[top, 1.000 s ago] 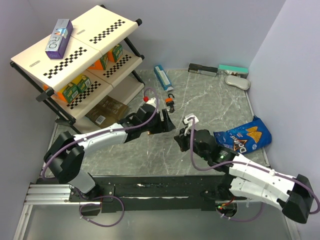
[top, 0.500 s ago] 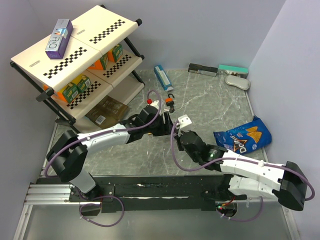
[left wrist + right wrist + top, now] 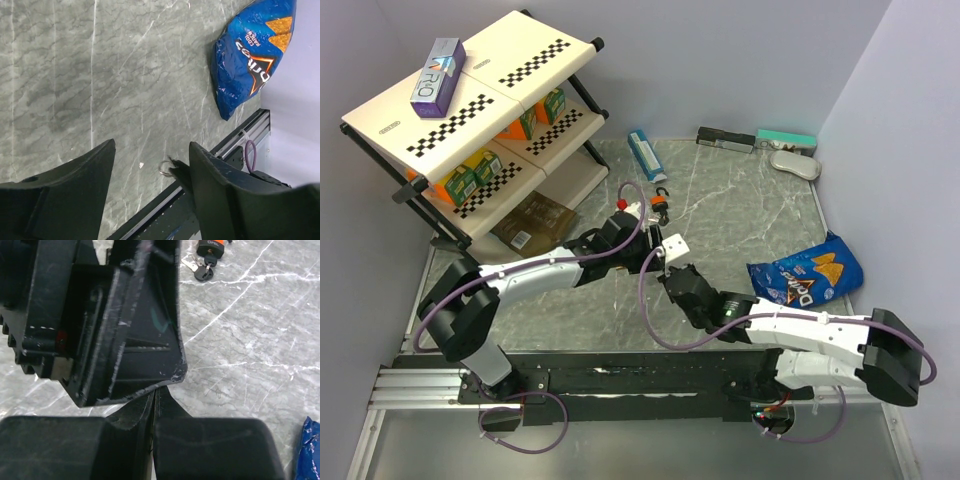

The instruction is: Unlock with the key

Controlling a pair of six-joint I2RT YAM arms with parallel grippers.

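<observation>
An orange-bodied padlock (image 3: 661, 207) (image 3: 210, 247) lies on the grey marble table (image 3: 740, 210). The key (image 3: 200, 269), a tiny cluster with black heads and thin blades, rests just beside it. My left gripper (image 3: 653, 256) (image 3: 152, 145) hovers over the table centre with its jaws open. Between its fingers (image 3: 225, 195) pokes a dark tip carrying a small metal ring (image 3: 165, 168). My right gripper (image 3: 670, 274) (image 3: 156, 390) is shut, and its tip sits under the left gripper's finger (image 3: 130, 330). What it pinches besides the ring is hidden.
A blue chip bag (image 3: 807, 272) (image 3: 252, 50) lies to the right. At the back left stands a shelf rack (image 3: 470, 110) with cartons, with a brown packet (image 3: 532, 222) under it. A blue box (image 3: 644, 153) and small items (image 3: 786, 139) line the back wall.
My right gripper has turned a little, and its tip sits under the left gripper. The left gripper shifted slightly right and its jaws narrowed a little.
</observation>
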